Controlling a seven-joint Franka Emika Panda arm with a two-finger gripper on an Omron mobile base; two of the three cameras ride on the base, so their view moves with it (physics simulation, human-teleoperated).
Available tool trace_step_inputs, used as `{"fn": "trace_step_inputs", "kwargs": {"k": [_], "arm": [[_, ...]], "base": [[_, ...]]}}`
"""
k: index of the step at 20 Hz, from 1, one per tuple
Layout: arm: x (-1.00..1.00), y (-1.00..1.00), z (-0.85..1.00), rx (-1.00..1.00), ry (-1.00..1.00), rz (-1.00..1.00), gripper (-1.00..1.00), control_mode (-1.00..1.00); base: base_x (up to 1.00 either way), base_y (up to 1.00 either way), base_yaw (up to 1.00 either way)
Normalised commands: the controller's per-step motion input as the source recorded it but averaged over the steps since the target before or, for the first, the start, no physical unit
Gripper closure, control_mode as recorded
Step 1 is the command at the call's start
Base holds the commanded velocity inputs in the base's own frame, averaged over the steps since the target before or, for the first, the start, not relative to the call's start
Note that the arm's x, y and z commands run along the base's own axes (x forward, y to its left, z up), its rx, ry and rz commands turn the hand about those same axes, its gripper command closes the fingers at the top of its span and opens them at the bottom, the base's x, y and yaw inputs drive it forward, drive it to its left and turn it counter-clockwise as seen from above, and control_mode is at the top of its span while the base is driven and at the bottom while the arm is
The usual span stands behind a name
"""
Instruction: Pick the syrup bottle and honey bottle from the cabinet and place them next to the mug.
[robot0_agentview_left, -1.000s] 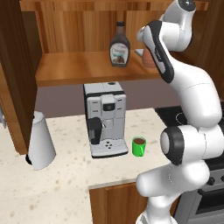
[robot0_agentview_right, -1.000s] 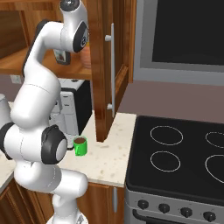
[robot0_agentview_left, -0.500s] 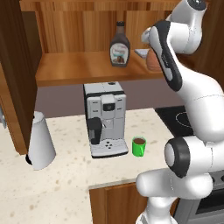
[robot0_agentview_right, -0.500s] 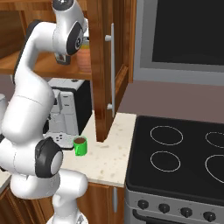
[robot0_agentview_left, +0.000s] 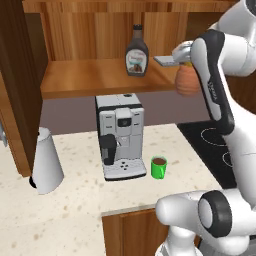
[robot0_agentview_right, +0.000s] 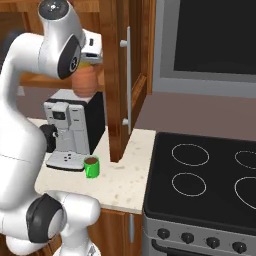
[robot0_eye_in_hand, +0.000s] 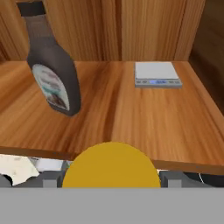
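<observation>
Green mug (robot0_agentview_left: 159, 167) sits on table (robot0_agentview_left: 90, 200), just beside coffee machine (robot0_agentview_left: 120, 135). Tool (robot0_eye_in_hand: 111, 177) grips honey bottle (robot0_agentview_left: 187, 81), up in air at shelf edge, probably clear of wood. Syrup bottle (robot0_agentview_left: 136, 52) stands upright, deeper in cabinet (robot0_agentview_left: 100, 75). Small scale (robot0_eye_in_hand: 157, 74) at back.

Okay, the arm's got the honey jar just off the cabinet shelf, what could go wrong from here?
1. The honey bottle hangs in the gripper beyond the shelf edge of the cabinet, high above the counter; a slip would likely drop it far.
2. The coffee machine stands below, beside the mug; a steep descent might clip either.
3. The syrup bottle remains on the shelf, near the small scale.
</observation>
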Motion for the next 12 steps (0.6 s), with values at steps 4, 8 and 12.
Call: {"fn": "trace_step_inputs", "kwargs": {"k": [4,8,12], "arm": [[-0.99,0.0,-0.47,0.0,0.01,0.25,1.0,-1.0],[-0.9,0.0,-0.64,0.0,0.0,0.27,1.0,-1.0],[-0.77,0.0,-0.63,0.0,0.0,0.23,1.0,-1.0]], "base": [[0.0,0.0,0.0],[0.0,0.0,0.0],[0.0,0.0,0.0]]}}
